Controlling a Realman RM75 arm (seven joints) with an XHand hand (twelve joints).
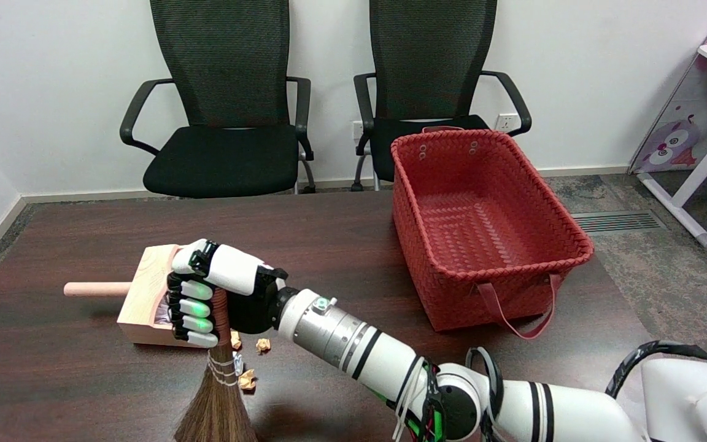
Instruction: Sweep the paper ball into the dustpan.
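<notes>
The right hand [206, 291] reaches in from the counter's [329, 245] near right, fingers wrapped around the broom [217, 393] handle. Its bristles point toward the near edge, beside the paper balls [247, 379] and dustpan [145, 294].

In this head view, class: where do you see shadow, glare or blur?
Head view: sharp throughout, lighting even; soft shadow under the wooden dustpan and beside the red woven basket; faint sheen on the dark table; right hand gripping the broom is unblurred.
</notes>
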